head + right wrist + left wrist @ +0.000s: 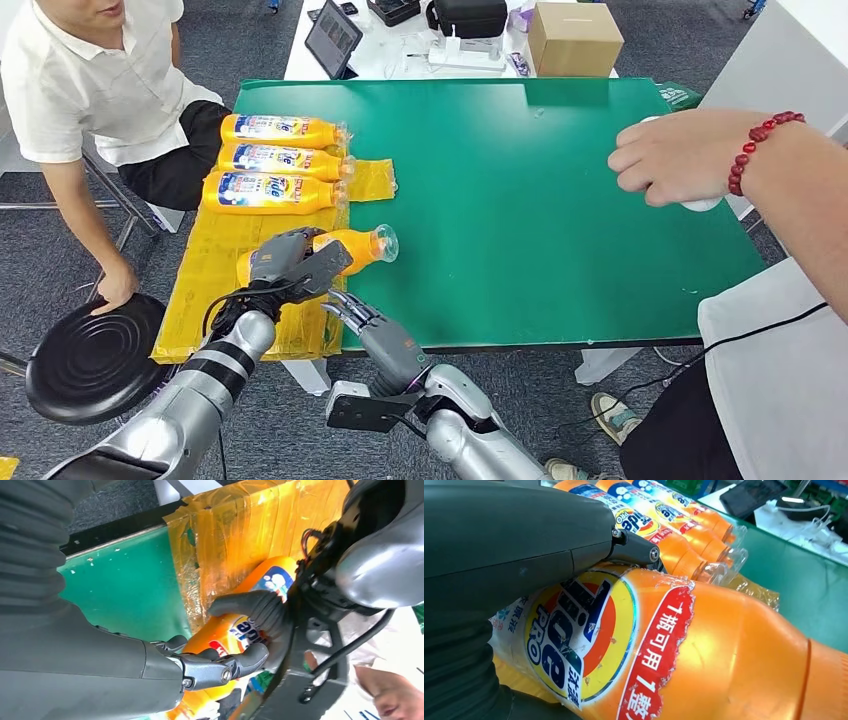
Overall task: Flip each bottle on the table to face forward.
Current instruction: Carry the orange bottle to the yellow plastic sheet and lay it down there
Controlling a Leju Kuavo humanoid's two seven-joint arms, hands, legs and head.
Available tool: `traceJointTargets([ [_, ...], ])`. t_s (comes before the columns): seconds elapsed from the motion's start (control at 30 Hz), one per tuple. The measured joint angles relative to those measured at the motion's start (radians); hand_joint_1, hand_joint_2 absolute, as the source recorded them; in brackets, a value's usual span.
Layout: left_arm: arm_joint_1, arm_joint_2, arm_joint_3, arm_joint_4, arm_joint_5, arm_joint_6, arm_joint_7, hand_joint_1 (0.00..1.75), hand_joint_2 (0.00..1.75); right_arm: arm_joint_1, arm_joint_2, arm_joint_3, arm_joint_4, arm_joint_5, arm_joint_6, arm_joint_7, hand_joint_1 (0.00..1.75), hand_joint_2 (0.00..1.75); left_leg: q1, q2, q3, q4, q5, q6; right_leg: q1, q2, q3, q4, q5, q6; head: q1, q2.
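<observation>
Bottle [350, 247] number four is held on its side above the yellow mat [215, 280] at the table's [540, 200] near left corner, just below three bottles [275, 160] already label-up. Left hand [290, 262] wraps its body, label showing in the wrist view; right hand [368, 322] stays open beside it, gripping nothing itself. Risk, I'd say: slick plastic slips mid-turn and rolls off the near edge.

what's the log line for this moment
left hand: grips fourth bottle | right hand: beside it, open | three bottles: label up on yellow mat
</observation>
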Motion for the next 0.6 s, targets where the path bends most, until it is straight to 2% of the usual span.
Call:
traceJointTargets([
  [0.2,-0.039,-0.009,-0.003,0.081,-0.017,0.006,0.017,1.75,1.75,-0.002,0.003,0.007,0.0,-0.002,0.003,-0.002,0.0,1.75,0.0,0.0,0.001,0.0,0.0,0.0,0.0,0.0,0.002,0.0,0.0,0.0,0.0,0.0],
  [0.43,-0.091,-0.016,-0.017,0.185,-0.1,-0.007,0.135,1.7,1.75,-0.014,0.013,0.029,0.002,-0.015,0.025,-0.012,0.0,1.75,0.0,0.0,0.003,0.0,0.0,0.0,0.0,0.001,0.003,0.0,0.0,0.0,0.0,0.0],
  [0.47,-0.096,-0.017,-0.019,0.196,-0.108,-0.01,0.143,1.53,1.75,-0.016,0.014,0.031,0.003,-0.017,0.026,-0.013,0.0,1.75,0.0,0.0,0.004,0.0,0.0,0.0,0.0,0.0,0.003,0.0,0.0,0.0,0.0,0.0],
  [0.5,-0.101,-0.019,-0.02,0.206,-0.115,-0.014,0.15,1.26,1.75,-0.017,0.016,0.034,0.005,-0.018,0.027,-0.013,0.0,1.75,0.0,0.0,0.004,0.0,0.0,0.0,0.0,0.0,0.003,0.0,0.0,0.0,0.0,0.0],
  [0.57,-0.111,-0.023,-0.025,0.229,-0.133,-0.021,0.166,0.51,1.75,-0.021,0.019,0.041,0.008,-0.02,0.027,-0.015,0.0,1.75,0.0,0.0,0.004,0.0,0.0,0.0,0.0,0.001,0.003,0.0,0.0,0.0,0.0,0.0],
  [0.6,-0.114,-0.025,-0.028,0.239,-0.14,-0.024,0.171,0.24,1.75,-0.023,0.02,0.044,0.011,-0.021,0.027,-0.016,0.0,1.75,0.0,0.001,0.004,0.0,0.0,0.0,0.0,0.001,0.003,0.0,0.0,0.0,0.0,0.0],
])
